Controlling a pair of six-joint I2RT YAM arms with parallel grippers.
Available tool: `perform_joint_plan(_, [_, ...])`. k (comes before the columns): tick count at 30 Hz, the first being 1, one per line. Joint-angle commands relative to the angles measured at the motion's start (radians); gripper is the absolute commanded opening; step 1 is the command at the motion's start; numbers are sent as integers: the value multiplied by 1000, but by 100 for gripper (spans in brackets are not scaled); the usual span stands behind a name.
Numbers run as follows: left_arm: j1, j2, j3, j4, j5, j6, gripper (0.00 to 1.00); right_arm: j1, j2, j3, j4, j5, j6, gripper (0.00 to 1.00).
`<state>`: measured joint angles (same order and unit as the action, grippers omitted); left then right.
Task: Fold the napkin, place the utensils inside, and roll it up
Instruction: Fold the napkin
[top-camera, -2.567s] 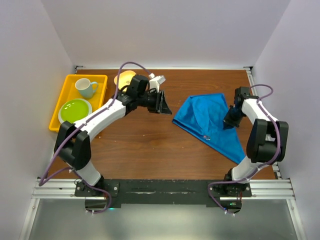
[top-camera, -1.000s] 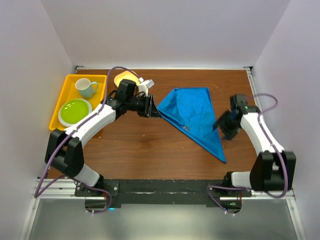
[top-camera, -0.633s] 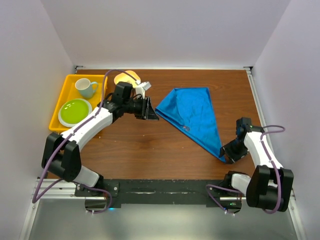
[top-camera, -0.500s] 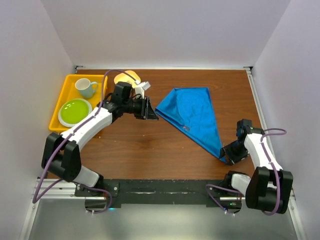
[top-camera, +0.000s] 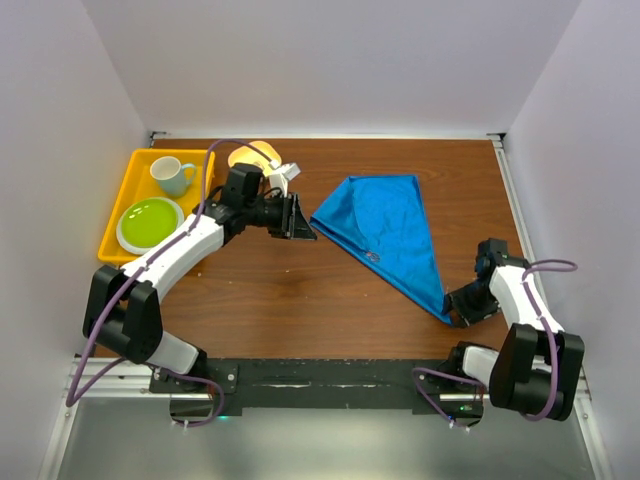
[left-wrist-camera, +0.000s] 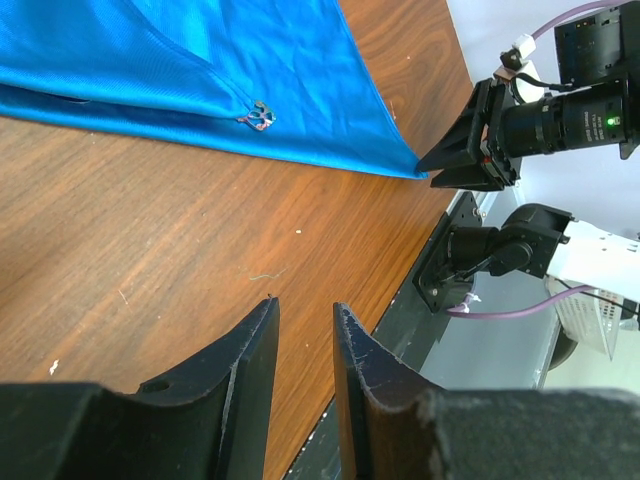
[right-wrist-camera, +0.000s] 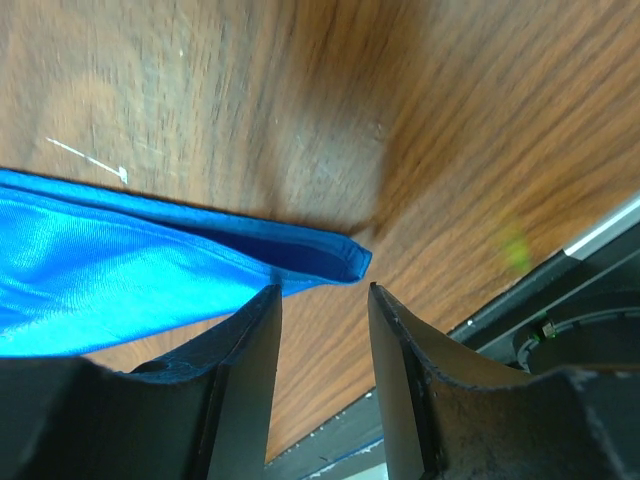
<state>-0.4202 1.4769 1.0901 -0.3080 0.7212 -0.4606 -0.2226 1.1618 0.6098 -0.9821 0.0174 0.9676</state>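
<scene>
One long folded triangle, the napkin (top-camera: 385, 225) lies right of the table's (top-camera: 290, 290) middle, its long axis running from a broad far edge to a narrow tip pointing near-right. A shiny bit of the utensil (top-camera: 372, 257) peeks out at its left edge. Since 2.6 s ago it has shifted left and stretched longer. The right gripper (top-camera: 458, 307), arm folded low, has slightly parted fingers flanking the tip. The left gripper (top-camera: 303, 220) reaches rightward near the left corner, narrowly parted, holding nothing.

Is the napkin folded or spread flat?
Folded: the napkin lies as a triangle, and the right wrist view shows two stacked layers at its near corner.
</scene>
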Motion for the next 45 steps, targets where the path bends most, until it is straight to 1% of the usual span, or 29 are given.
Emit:
perform_joint_plan(1, [9,-15,4,26,27,0,33,-14,-7,-21,32,39,-1,45])
perform_joint_plan(3, [11,-12,2,24,29,2,33,-18,6,-24,65,38,-24,46])
perform_joint_plan(5, [12,-13,2,24,26,0,33,-20,35,-27,83,24,-33,46])
perform_joint_plan(11, [15,-15,-6,23,26,-3,33,-21,55,-33,132,32,-55,46])
perform_joint_plan(14, [15,-18,-6,23,24,-6,33,-21,73,-45,146,32,-67,39])
perform_joint_plan(15, [15,-20,-4,24,23,-7,33,-21,70,-47,146,30,-67,35])
perform_joint_plan(19, [15,-17,-6,30,20,-15,33,-21,42,-41,123,30,-78,29])
perform_joint_plan(24, [15,-15,-4,40,23,-23,33,-20,29,37,68,35,-128,20])
perform_joint_plan(25, [15,-15,-4,38,18,-23,33,-18,26,51,62,26,-138,18])
perform_joint_plan(26, [15,-13,-2,40,18,-23,33,-18,18,70,56,15,-153,12])
perform_joint_plan(28, [15,-12,-1,40,18,-23,33,-11,12,85,54,-14,-165,6])
perform_joint_plan(29, [15,-10,1,40,20,-24,33,-5,12,96,60,-43,-176,0])
perform_joint_plan(30, [15,-10,2,38,20,-23,33,8,16,106,60,-59,-178,0])
perform_joint_plan(31, [15,-10,4,38,15,-23,33,55,18,119,63,-79,-176,0])
perform_joint_plan(33, [15,-10,5,30,11,-21,33,133,54,175,80,-88,-173,0])
perform_joint_plan(34, [15,-9,7,29,7,-21,33,213,73,203,89,-99,-173,0])
perform_joint_plan(36, [15,-7,7,23,4,-21,33,326,151,309,115,-109,-197,0])
perform_joint_plan(37, [17,-6,7,20,3,-21,33,359,182,356,115,-100,-223,0])
perform_joint_plan(38, [15,-6,4,15,1,-23,33,386,208,461,114,-80,-239,0])
perform_joint_plan(40, [15,-7,-2,15,-5,-24,33,443,298,569,102,-67,-282,0])
perform_joint_plan(41, [15,-10,-10,14,-8,-24,33,454,327,669,96,-65,-294,0])
perform_joint_plan(42, [15,-13,-13,10,-11,-24,33,471,366,714,99,-79,-308,0])
perform_joint_plan(43, [15,-15,-16,9,-19,-24,33,482,433,802,94,-94,-335,0])
perform_joint_plan(45, [17,-21,-22,0,-25,-23,33,520,516,896,76,-123,-362,0])
